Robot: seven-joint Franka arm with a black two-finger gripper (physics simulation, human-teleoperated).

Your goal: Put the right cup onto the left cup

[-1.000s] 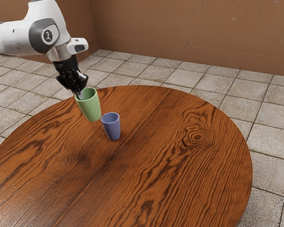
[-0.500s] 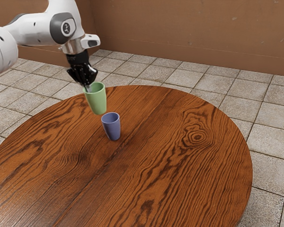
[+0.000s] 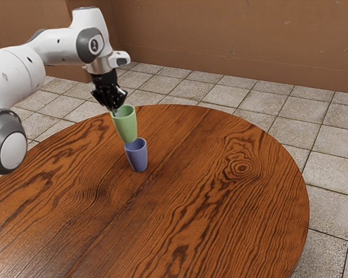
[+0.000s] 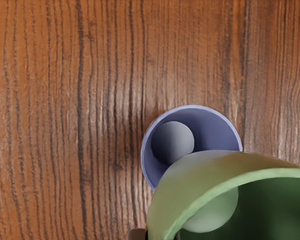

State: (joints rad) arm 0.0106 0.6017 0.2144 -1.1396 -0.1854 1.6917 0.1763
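Black claw (image 3: pixel 115 111) above the round wooden worktop (image 3: pixel 220 202) grips the larger green cup (image 3: pixel 126 126) by its wall, holding it slightly tilted, toward the exterior view's right of the claw. Lower, and slightly to the exterior view's right and nearer side, the smaller blue cup (image 3: pixel 138 158) stands upright. Its mouth is probably not squarely below the green base, so centring should come before lowering.

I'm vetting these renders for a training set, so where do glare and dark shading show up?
Wrist view: a pale sheen on the table, deep shade inside the green cup, a paler floor inside the blue cup; exterior view: faint gloss toward the table's lower left.
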